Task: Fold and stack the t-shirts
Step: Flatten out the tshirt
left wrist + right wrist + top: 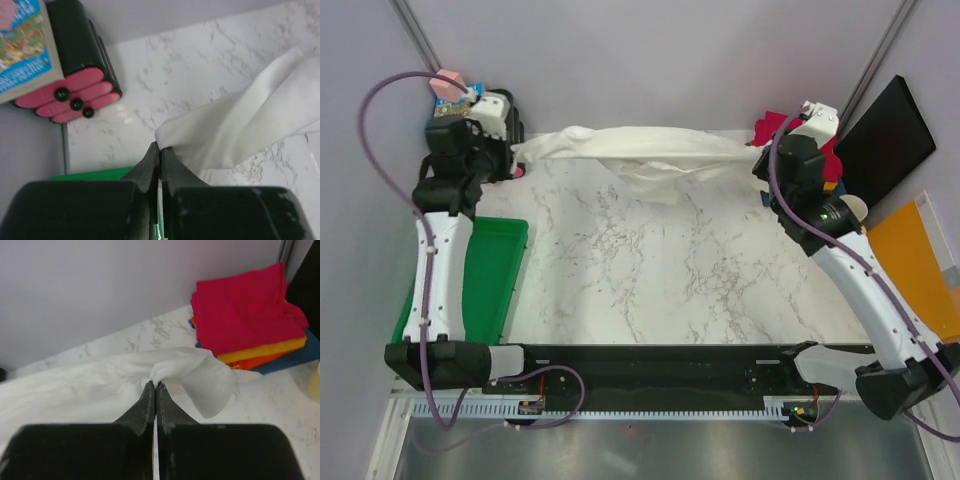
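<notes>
The white shirt (pixel 640 150) runs as a bunched band along the far edge of the table (pixel 650 280), pulled out between the two grippers, with loose folds sagging near its middle. The left gripper (pixel 515 155) is clamped on its left end. In the left wrist view the jaws are pressed together on a pinch of the white shirt (pixel 240 125) at the left gripper (pixel 160 147), and the cloth fans out to the right above the marble. The right gripper (pixel 760 155) is closed on the other end. In the right wrist view the right gripper (pixel 154 385) nips a fold of the white shirt (pixel 90 385), and a flap hangs just past the tips.

Near the right gripper, in the far right corner, sits the stack (pixel 250 335) of folded shirts: the magenta shirt (pixel 245 305) on top, orange layers (pixel 265 352) under it and the blue shirt (pixel 300 357) lowest.

A green tray (pixel 490 270) lies at the table's left edge beside the left arm. A printed box (pixel 25 50) stands in the far left corner, with a black and pink object (pixel 70 95) against it. To the right of the table lean a black panel (pixel 885 140) and an orange board (pixel 910 260).
</notes>
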